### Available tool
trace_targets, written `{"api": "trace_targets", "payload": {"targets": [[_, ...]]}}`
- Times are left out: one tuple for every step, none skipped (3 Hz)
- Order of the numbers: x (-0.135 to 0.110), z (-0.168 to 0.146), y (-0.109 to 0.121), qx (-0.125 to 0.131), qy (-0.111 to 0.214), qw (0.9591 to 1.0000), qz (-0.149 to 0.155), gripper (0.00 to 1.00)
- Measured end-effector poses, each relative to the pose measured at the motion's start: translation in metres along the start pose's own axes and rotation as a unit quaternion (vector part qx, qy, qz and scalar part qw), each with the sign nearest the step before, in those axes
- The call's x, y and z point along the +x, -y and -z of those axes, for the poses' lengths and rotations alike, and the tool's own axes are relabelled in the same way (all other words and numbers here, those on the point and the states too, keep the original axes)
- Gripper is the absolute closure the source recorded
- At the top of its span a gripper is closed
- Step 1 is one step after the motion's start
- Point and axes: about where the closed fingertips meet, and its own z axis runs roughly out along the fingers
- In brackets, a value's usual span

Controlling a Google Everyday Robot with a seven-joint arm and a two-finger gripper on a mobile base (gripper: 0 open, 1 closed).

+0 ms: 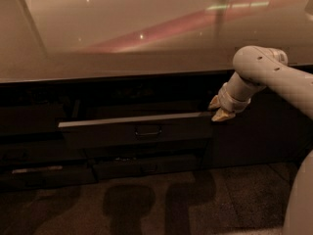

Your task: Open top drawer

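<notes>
The top drawer [132,131] is a wide dark front with a small central bar handle [148,131] under the countertop. It stands pulled partly out, its pale top edge showing from left to right. My gripper [218,109] is at the drawer's upper right corner, on the end of the white arm coming in from the right. Its pale fingertips [222,114] sit at the right end of the drawer's top edge, well right of the handle.
A glossy countertop [146,38] runs across the upper view. A lower dark drawer front [146,168] with a like handle sits below the top drawer. Dark cabinet fronts [29,131] lie to the left. The speckled floor [146,204] spreads below. My white body [301,199] fills the lower right corner.
</notes>
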Motion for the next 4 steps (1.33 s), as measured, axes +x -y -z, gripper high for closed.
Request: {"api": "trace_targets", "payload": {"targets": [[0.0000,0.0000,0.0000,0.000,0.000,1.0000,0.000,1.00],[-0.0017,0.0005,-0.0045,-0.004,0.004,1.0000,0.005,1.00],[-0.0014,0.0017,-0.0047,-0.004,0.004,1.0000,0.005,1.00],[-0.0016,0.0020,-0.0092,-0.006,0.006,0.9999,0.007,1.00]]}}
